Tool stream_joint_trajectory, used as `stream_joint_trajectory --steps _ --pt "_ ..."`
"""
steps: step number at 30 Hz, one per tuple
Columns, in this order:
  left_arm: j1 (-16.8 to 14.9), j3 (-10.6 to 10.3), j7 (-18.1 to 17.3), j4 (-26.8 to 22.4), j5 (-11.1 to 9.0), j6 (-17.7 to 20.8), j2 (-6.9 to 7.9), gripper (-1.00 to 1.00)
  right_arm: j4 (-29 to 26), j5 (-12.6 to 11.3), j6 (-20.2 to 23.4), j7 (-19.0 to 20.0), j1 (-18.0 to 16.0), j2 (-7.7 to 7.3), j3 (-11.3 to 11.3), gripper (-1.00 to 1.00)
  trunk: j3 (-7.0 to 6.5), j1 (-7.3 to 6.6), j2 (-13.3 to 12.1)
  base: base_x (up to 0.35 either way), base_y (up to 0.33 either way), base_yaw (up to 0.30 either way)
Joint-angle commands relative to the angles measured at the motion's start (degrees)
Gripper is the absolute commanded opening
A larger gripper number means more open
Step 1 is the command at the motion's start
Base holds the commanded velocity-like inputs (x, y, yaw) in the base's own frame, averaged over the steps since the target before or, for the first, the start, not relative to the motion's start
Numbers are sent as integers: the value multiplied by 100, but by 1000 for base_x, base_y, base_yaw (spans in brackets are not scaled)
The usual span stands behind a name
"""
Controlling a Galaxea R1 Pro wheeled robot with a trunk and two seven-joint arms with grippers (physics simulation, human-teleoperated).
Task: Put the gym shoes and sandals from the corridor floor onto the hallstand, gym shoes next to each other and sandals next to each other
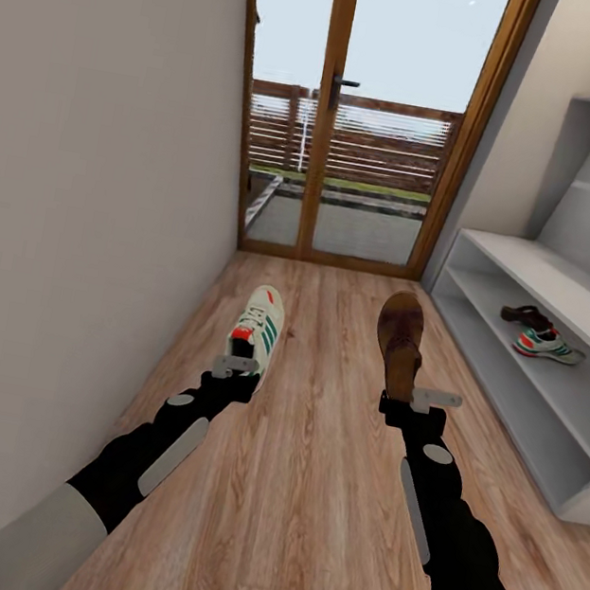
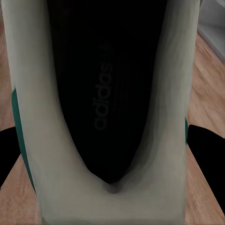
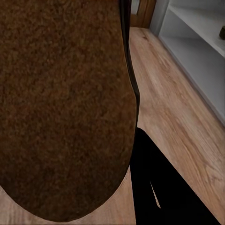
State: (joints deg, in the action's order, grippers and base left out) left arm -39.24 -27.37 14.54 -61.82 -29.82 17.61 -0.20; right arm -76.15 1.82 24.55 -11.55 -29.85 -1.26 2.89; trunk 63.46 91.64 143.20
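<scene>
A gym shoe (image 1: 257, 330) is held at its heel by the left gripper (image 1: 236, 369), above the corridor floor (image 1: 301, 488) towards its left side, near the pale wall. The fingers are closed on the heel end; in the left wrist view the dark inside of the gym shoe (image 2: 110, 93) is seen between pale side walls, with dark gripper parts at either flank. The shoe's long axis runs away from the robot, toe towards the glass door (image 1: 364, 114), heel towards the gripper.

To its right, a brown sandal (image 1: 399, 341) is held at its heel end by the right gripper (image 1: 419, 401), whose fingers are likewise closed on it. Its long axis also runs away from the robot, toe end towards the door, roughly parallel to the shoe. In the right wrist view the brown surface of the sandal (image 3: 61, 103) is seen close up.

Further right, on the lower open shelf of the hallstand (image 1: 566, 283), a second sandal (image 1: 527, 317) and a second gym shoe (image 1: 548, 346) are already lying, just beside each other.

The task is judged to be about half done: one of each pair is racked, and the two held items remain to be carried to the shelf and set beside their partners.
</scene>
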Motion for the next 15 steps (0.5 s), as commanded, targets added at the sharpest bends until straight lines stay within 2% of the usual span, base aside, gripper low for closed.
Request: stream_joint_trajectory --steps 1,15 --pt "-4 -20 58 -11 -50 15 3 -100 -7 3 41 -45 -4 -6 19 -100 5 2 2 347 0 -3" --pt "-4 -31 59 -8 -50 16 3 -100 -5 3 41 -40 -4 -6 13 -100 5 2 2 347 0 0"
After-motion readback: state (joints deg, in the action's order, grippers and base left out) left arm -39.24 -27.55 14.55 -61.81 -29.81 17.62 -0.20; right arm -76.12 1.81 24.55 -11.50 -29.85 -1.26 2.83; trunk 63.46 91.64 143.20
